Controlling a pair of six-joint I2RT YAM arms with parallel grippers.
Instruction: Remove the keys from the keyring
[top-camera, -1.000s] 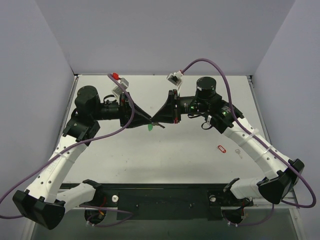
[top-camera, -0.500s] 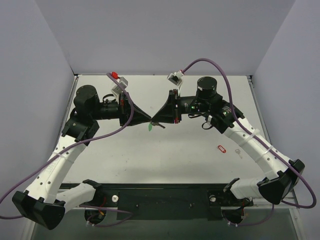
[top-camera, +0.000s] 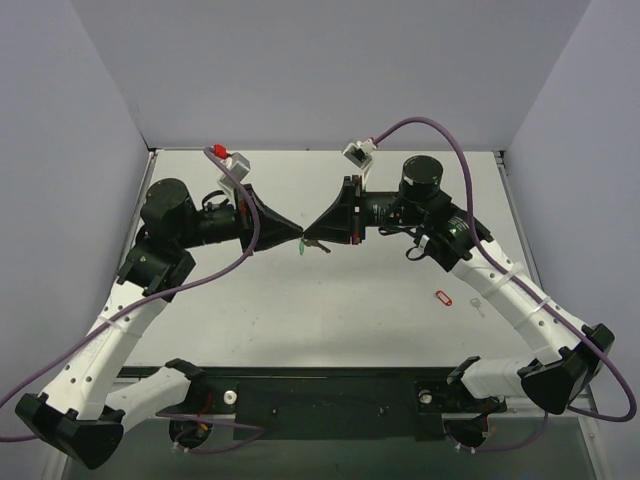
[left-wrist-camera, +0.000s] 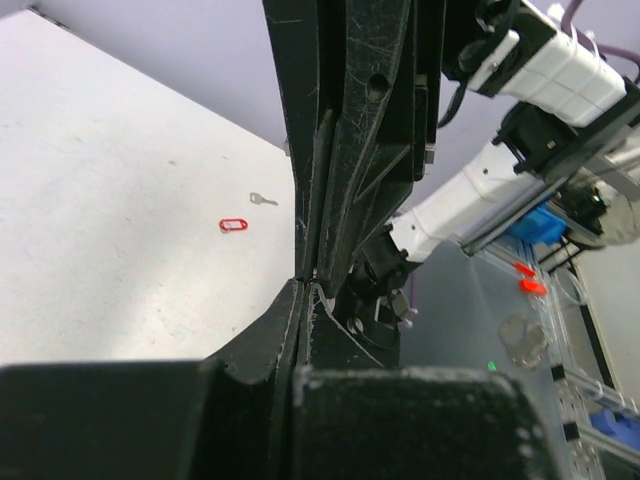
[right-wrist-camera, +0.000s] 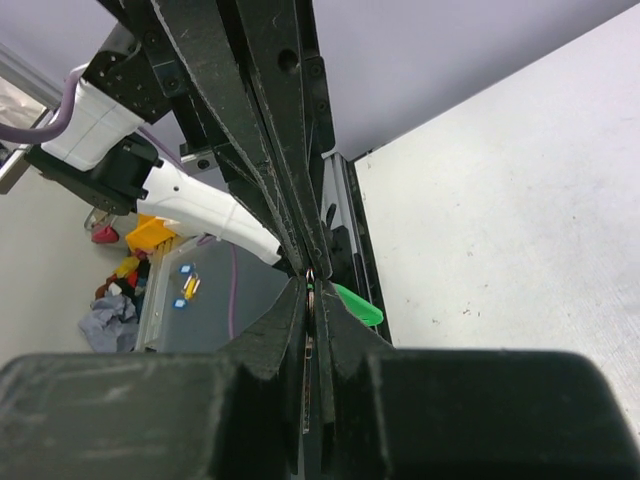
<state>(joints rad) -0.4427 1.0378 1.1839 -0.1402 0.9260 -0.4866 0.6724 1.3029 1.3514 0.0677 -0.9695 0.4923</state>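
Note:
My two grippers meet tip to tip above the middle of the table. The left gripper (top-camera: 297, 236) is shut, and its tips pinch the small metal ring of the keyring (left-wrist-camera: 321, 291). The right gripper (top-camera: 310, 238) is shut on a thin silver key (right-wrist-camera: 308, 350), seen edge-on between its jaws. The bright green fob (top-camera: 300, 252) hangs just below the joined tips. It also shows in the right wrist view (right-wrist-camera: 358, 305) beside the jaw tips. In the top view a bit of the key (top-camera: 320, 247) sticks out under the right gripper.
A red oval outline piece (top-camera: 444, 297) and a small loose silver key (top-camera: 478, 305) lie on the table at the right, under the right forearm. Both show in the left wrist view, the red piece (left-wrist-camera: 232, 225) and the loose key (left-wrist-camera: 263, 199). Purple cables loop over both arms.
Both grippers stayed joined and rose slightly. The left arm's elbow swung left and its wrist turned. The fob still hangs below the tips.

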